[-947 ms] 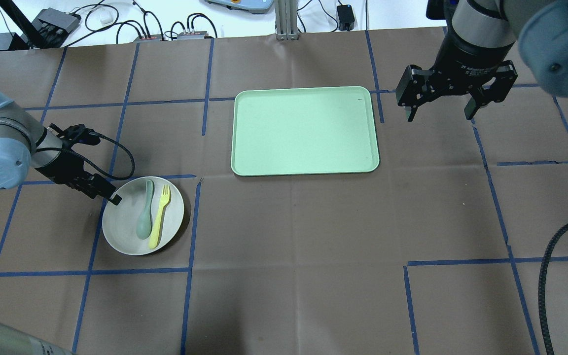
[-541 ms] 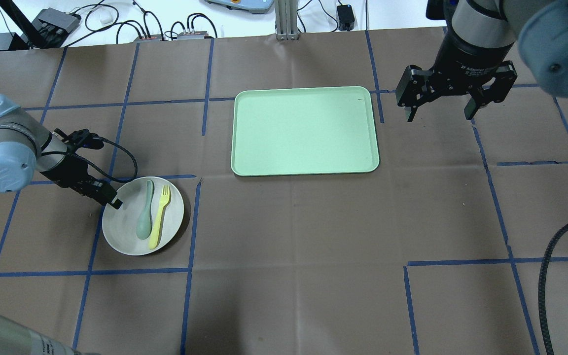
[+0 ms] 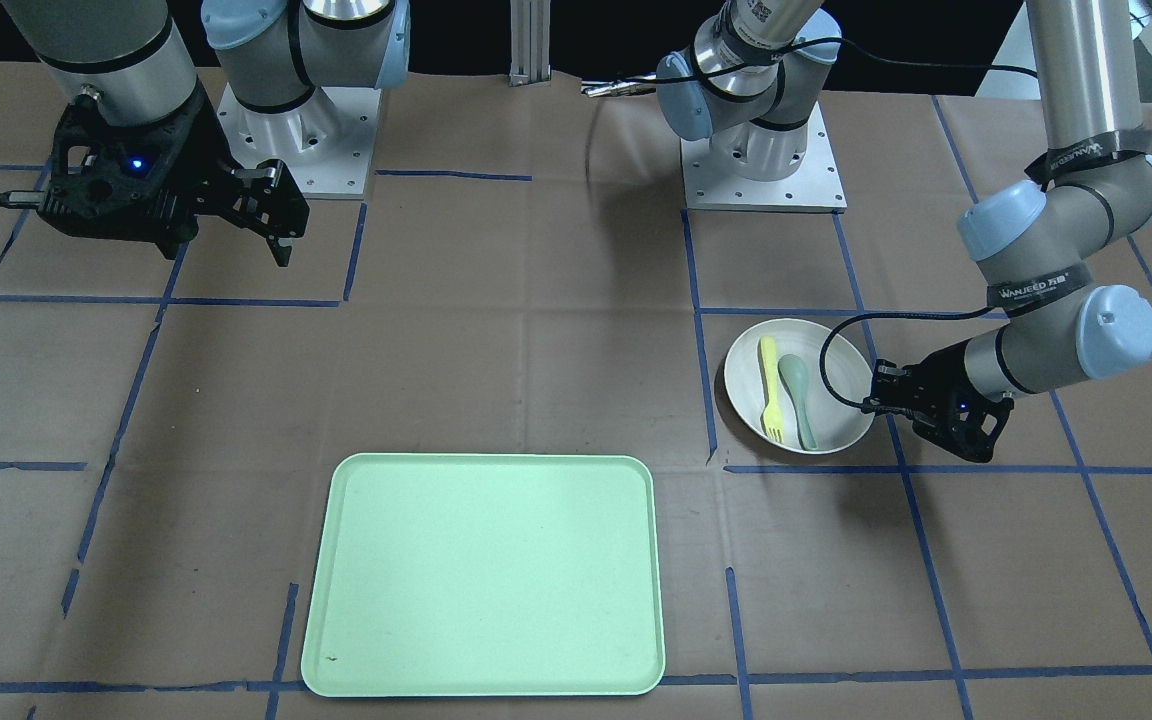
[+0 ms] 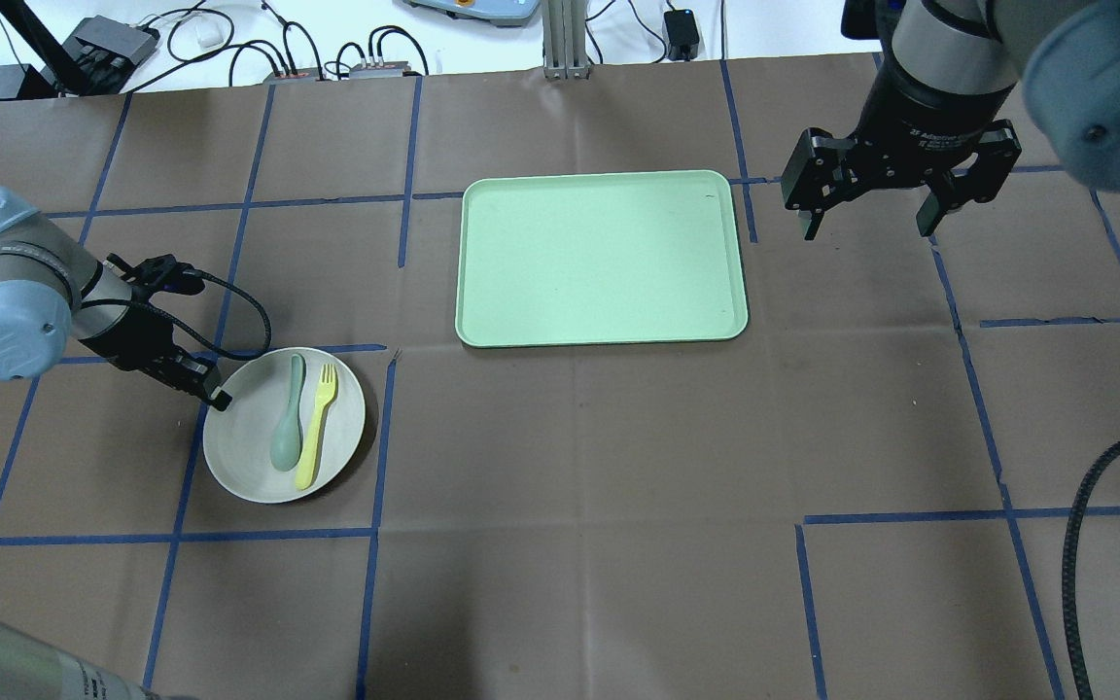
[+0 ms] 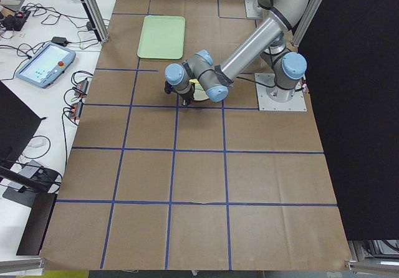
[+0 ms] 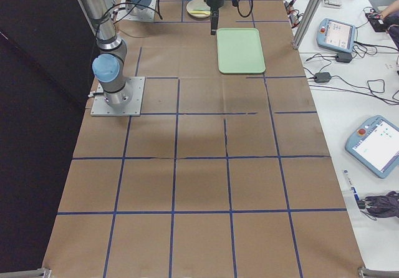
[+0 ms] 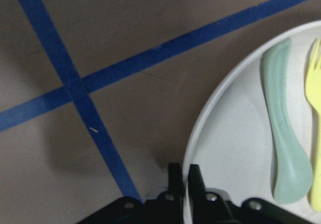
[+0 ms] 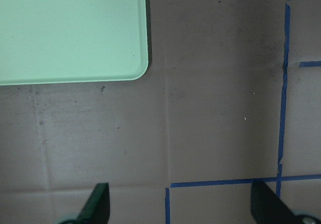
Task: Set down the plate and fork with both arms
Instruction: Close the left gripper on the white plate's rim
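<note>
One plate (image 4: 247, 459), rim in left hand (image 4: 220, 398)

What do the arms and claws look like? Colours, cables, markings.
Left arm and right arm: silver-grey tubes, light blue joint caps. Black bands lettered WANJEED on the left; a black cable loops to the left claw. Both claws black; the right claw has white lettering and a blue light.

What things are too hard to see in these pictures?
Left wrist view: the fork is cut off by the right edge.
Exterior left view: the left arm hides the fork, the spoon and most of the plate.
Exterior right view: the plate is tiny; the spoon cannot be made out.
Right wrist view: edges crop the tray.
</note>
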Available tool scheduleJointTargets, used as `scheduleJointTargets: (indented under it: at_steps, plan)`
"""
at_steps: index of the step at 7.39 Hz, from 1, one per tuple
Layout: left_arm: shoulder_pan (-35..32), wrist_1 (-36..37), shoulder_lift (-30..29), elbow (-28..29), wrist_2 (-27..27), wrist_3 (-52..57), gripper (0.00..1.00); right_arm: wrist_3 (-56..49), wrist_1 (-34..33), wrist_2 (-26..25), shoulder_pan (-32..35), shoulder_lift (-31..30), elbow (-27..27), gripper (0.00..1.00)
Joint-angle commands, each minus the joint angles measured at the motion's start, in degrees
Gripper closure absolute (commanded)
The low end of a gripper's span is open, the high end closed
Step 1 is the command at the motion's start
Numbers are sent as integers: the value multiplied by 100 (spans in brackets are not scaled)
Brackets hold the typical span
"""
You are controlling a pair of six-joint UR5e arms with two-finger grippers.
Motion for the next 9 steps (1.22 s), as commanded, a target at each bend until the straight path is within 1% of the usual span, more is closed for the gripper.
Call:
scheduleJointTargets:
  at_steps: [1, 2, 3, 4, 5, 7, 8, 9]
  plan:
    - [-8, -59, 103, 25, -268, -143, 98, 0, 2, 0, -4, 7, 9, 0]
    - [-25, -76, 199, 42, -297, -248, 100, 0, 2, 0, -4, 7, 0, 0]
    - [-112, -85, 347, 42, -349, -624, 100, 0, 2, 0, 4, 7, 9, 0]
    - [-226, -129, 418, 77, -602, -1045, 100, 0, -6, 0, -4, 7, 0, 0]
    - [-541, -121, 454, 156, -657, -1388, 100, 0, 2, 0, 4, 7, 9, 0]
    - [-1279, -68, 314, 498, -973, -2319, 100, 0, 2, 0, -4, 7, 9, 0]
    - [-1560, -42, 131, 769, -1113, -2706, 100, 0, 2, 0, 4, 7, 9, 0]
    - [-1824, -41, -254, 1224, -1193, -2919, 100, 0, 2, 0, -4, 7, 9, 0]
